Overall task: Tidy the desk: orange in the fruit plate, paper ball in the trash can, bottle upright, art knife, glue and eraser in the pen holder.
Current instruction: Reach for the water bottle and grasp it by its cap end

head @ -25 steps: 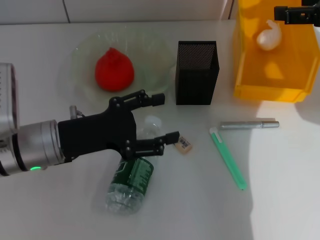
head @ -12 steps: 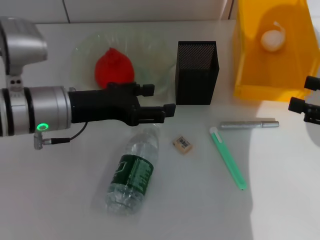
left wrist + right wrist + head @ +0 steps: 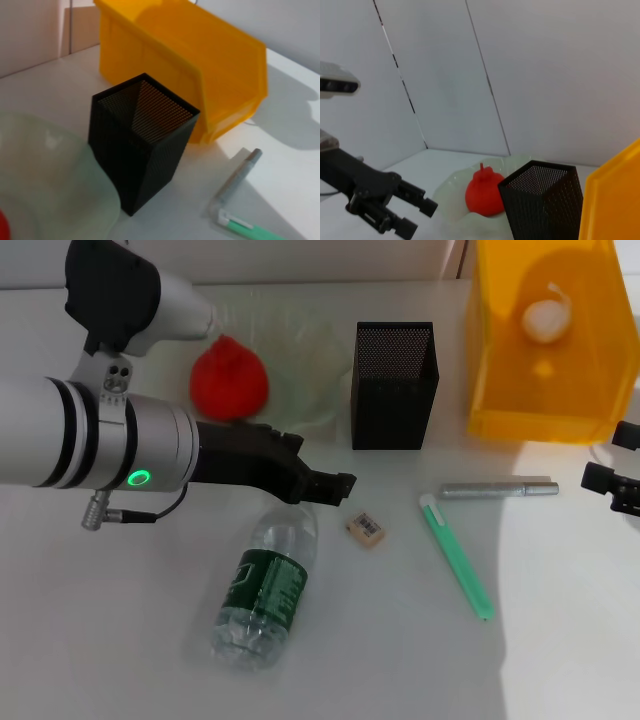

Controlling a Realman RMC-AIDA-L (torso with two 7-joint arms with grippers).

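The bottle (image 3: 265, 585) lies on its side on the desk, cap toward the back. My left gripper (image 3: 322, 468) hovers open and empty just above its cap end; it also shows in the right wrist view (image 3: 420, 218). The orange (image 3: 228, 380) sits in the fruit plate (image 3: 315, 355). The paper ball (image 3: 546, 316) lies inside the trash can (image 3: 545, 390). The pen holder (image 3: 393, 385) stands between plate and bin. The eraser (image 3: 365, 528), the green art knife (image 3: 456, 556) and the grey glue stick (image 3: 498, 489) lie on the desk in front of it. My right gripper (image 3: 605, 455) is open and empty at the right edge.
The left arm's thick silver body (image 3: 90, 440) covers the left part of the desk and part of the plate. A wall runs along the back of the desk behind the plate and the bin.
My left gripper has come down a little and turned. My right gripper has come down from over the trash can to the right edge.
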